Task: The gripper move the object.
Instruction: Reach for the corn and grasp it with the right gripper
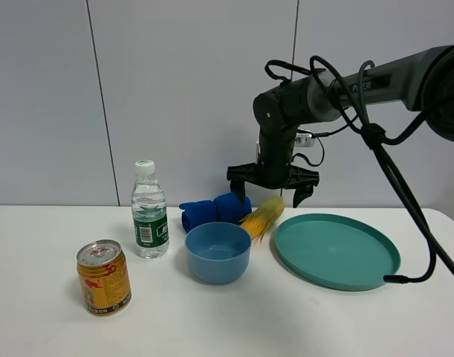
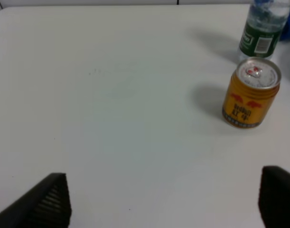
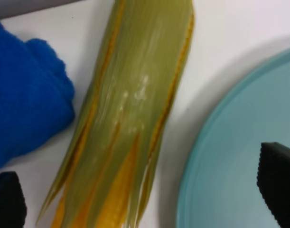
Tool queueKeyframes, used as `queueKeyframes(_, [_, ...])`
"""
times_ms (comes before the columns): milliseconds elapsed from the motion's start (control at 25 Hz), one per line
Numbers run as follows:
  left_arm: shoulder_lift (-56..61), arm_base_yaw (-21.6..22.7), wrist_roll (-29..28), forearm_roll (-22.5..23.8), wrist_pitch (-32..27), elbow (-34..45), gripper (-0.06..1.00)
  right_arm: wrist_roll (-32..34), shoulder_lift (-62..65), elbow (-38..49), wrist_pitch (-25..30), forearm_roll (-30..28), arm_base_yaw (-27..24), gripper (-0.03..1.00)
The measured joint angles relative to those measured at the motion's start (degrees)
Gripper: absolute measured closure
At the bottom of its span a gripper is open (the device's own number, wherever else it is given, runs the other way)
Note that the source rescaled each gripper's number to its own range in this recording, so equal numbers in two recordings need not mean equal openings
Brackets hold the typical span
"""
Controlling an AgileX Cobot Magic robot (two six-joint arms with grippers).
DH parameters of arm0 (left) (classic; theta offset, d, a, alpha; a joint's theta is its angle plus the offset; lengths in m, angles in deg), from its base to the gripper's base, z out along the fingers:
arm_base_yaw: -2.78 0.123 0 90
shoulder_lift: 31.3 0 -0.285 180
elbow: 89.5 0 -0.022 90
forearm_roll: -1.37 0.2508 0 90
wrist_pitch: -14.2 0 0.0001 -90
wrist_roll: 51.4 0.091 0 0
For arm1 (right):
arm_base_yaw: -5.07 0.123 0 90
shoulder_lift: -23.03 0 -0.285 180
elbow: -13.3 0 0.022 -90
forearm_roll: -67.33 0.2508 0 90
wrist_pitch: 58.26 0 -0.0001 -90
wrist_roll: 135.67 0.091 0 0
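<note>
Two grippers show here, and both stand spread with nothing between their fingers. In the high view the right gripper (image 1: 269, 196) hangs from its dark grey arm right of the frame's centre, just above the upper end of the ear of corn (image 1: 262, 216), its jaws wide apart on either side of it and not closed on it. The corn lies on the white table (image 1: 286, 320), slanting from upper right to lower left, between the rolled blue cloth (image 1: 212, 210) on its left and the teal plate (image 1: 338, 249) on its right, with its lower tip by the back rim of the blue bowl (image 1: 218, 253). The right wrist view shows the same gripper (image 3: 142, 190) straddling the husked corn (image 3: 130, 118), the cloth (image 3: 21, 109) close against one side and a strip of bare table before the plate (image 3: 230, 166) on the other; whether husk and cloth touch I cannot tell. At lower left in the high view stands a golden can (image 1: 103, 277), with a water bottle (image 1: 149, 212) behind it. The left gripper (image 2: 163, 199) hovers over bare table (image 2: 111, 95), well apart from the can (image 2: 250, 92) and bottle (image 2: 263, 28).
</note>
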Motion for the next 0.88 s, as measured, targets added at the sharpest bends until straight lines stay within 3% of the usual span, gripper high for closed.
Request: queueKeyframes(880, [0.0,0.0,-0.05,0.0,0.0,0.0,-0.06,-6.93,-3.92,0.0,-7.12,-0.17,-0.79,-0.03])
